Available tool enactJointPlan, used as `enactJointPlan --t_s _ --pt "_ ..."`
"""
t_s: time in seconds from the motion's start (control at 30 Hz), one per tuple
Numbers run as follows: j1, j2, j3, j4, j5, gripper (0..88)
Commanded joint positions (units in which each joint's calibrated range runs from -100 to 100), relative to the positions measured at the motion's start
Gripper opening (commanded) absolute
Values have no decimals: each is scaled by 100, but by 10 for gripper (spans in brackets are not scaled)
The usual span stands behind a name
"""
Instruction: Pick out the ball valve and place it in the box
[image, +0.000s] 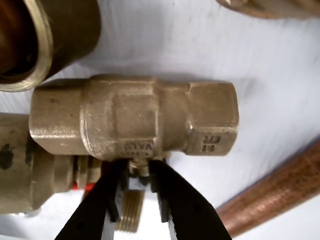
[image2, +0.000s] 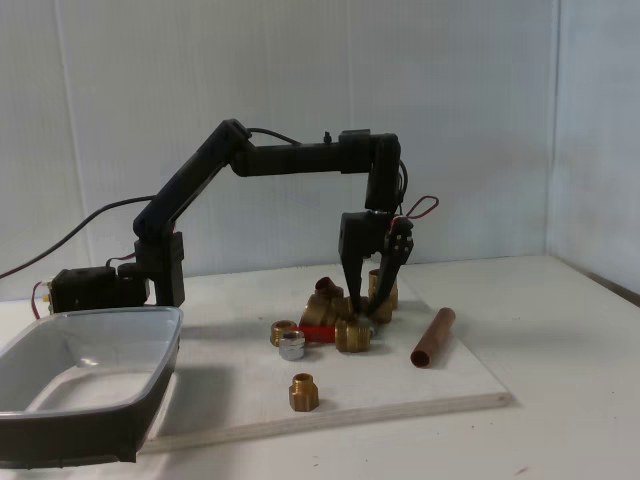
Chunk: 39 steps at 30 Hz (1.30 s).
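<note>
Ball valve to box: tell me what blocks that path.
Nothing visible does. In the fixed view the ball valve sits under the gripper in the fittings cluster, and the box lies at the left. A silver-capped fitting and a small brass fitting lie low on the white board between them; a lifted carry should clear both.

Even soft light; wrist view perhaps slightly blurred

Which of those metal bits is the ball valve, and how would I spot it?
Look at the flat white board and find the cluster of brass fittings under the black gripper. The ball valve lies right at the fingertips. It alone has a red lever handle; the neighbours are plain brass, and the copper pipe lies apart.
</note>
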Motion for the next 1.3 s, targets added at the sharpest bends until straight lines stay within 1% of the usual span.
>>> enactJointPlan --t_s 0.0,0.13,0.2,0.27,0.6,0.9,1.27 --pt "67 -98 -448 112 4 66" --pt "215 -106 -484 103 30 245" --pt "237 -106 -484 103 40 296" --pt "274 -106 -484 103 40 296" --pt "303 -56 -412 103 40 239" --pt "244 -98 211 103 45 237" --pt "207 -13 265 94 30 235"
